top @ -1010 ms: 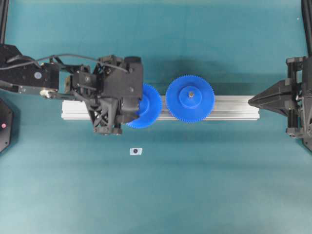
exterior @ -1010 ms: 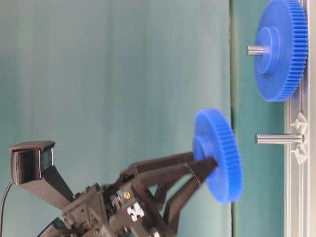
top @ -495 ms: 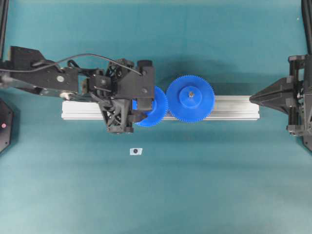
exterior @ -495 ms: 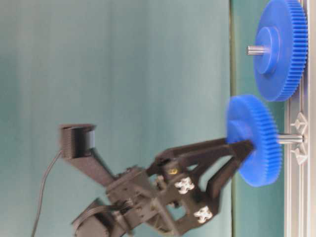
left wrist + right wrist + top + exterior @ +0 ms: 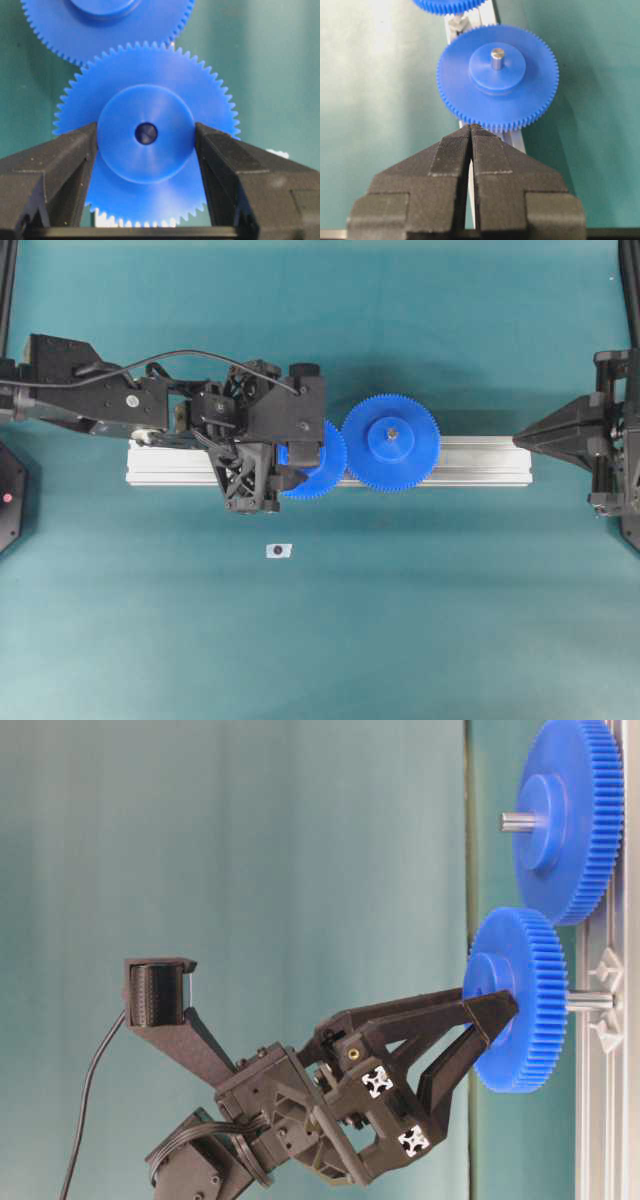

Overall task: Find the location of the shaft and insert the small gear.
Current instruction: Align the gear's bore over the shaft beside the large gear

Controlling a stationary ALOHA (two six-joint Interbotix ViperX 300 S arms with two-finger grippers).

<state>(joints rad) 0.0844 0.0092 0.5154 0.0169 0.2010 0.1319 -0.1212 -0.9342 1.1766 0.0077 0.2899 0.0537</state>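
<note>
My left gripper (image 5: 145, 135) is shut on the raised hub of the small gear (image 5: 150, 200), one finger (image 5: 65, 165) on each side. The bright blue gear's centre hole is dark. In the table-level view the small gear (image 5: 525, 1010) sits threaded on the shaft (image 5: 590, 1001), and a short stretch of grey pin shows between gear and rail. It stands farther off the rail than the larger gear (image 5: 565, 820). From overhead, the left gripper (image 5: 300, 455) covers half the small gear (image 5: 328, 455). My right gripper (image 5: 471, 129) is shut and empty, apart at the rail's right end.
The aluminium rail (image 5: 480, 462) lies across the table's middle. The larger blue gear (image 5: 390, 442), with a grey pin through its hub, sits on it, teeth beside the small gear's. A small white piece with a dark centre (image 5: 278, 550) lies on the teal mat below the rail.
My left gripper carried the small gear right and toward the rail, from clear of the pin onto the shaft, then slightly farther along it. The right arm stayed still.
</note>
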